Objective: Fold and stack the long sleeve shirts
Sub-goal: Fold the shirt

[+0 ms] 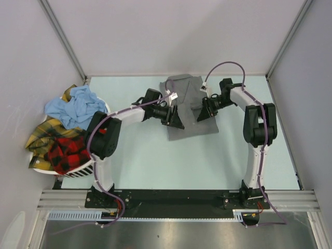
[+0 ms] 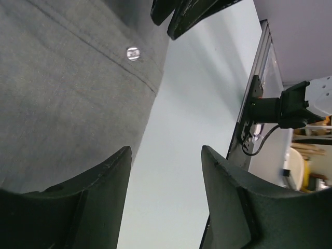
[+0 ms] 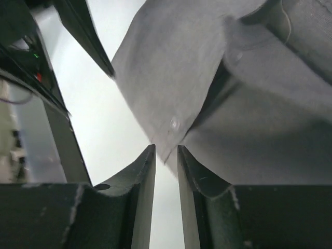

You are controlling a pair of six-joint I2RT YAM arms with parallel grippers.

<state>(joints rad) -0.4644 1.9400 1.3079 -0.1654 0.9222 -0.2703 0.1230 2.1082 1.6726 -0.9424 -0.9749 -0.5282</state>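
A mid-grey long sleeve shirt (image 1: 189, 111) lies partly folded on the pale table at the back centre. My left gripper (image 1: 175, 118) hovers at its left edge, and in the left wrist view my left gripper (image 2: 166, 155) is open with only bare table between the fingers and grey cloth (image 2: 62, 93) beside it. My right gripper (image 1: 205, 111) is over the shirt's right part. In the right wrist view my right gripper (image 3: 166, 150) has its jaws a narrow gap apart, with a buttoned corner of the grey shirt (image 3: 174, 129) reaching just between the tips.
A white slotted basket (image 1: 85, 170) stands at the left edge, piled with a light blue shirt (image 1: 75, 106), a yellow plaid shirt (image 1: 44, 136) and a red-and-black plaid shirt (image 1: 67, 150). Grey walls enclose the table on three sides. The arm bases sit on a black rail (image 1: 176, 197) at the near edge.
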